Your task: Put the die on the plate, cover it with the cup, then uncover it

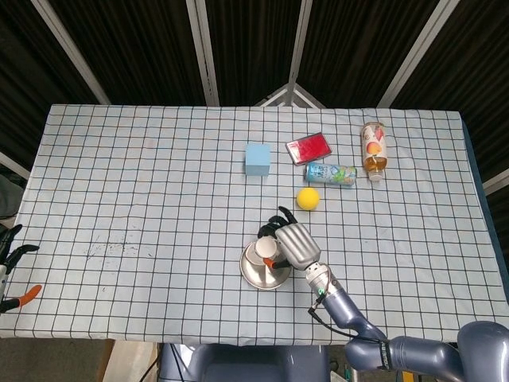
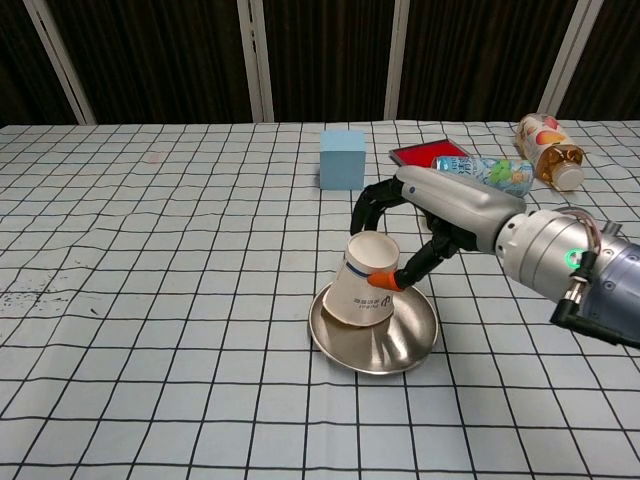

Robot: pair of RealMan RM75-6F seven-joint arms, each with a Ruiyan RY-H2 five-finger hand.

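My right hand [image 1: 293,243] [image 2: 432,212] grips an upside-down white paper cup [image 1: 263,251] [image 2: 362,292] from the right side, its orange thumb tip pressed on the cup's wall. The cup is tilted, its rim low over the far left part of the round metal plate [image 1: 256,278] [image 2: 400,352]. No die shows in either view; the cup hides the spot beneath it. My left hand [image 1: 11,267] sits at the far left edge of the head view, off the table, fingers apart and holding nothing.
A light blue cube [image 1: 257,158] [image 2: 343,159] stands behind the plate. Further right lie a red box [image 1: 308,147] [image 2: 428,154], a drink can [image 1: 331,173] [image 2: 490,170], a bottle [image 1: 373,150] [image 2: 548,138] and a yellow ball [image 1: 308,198].
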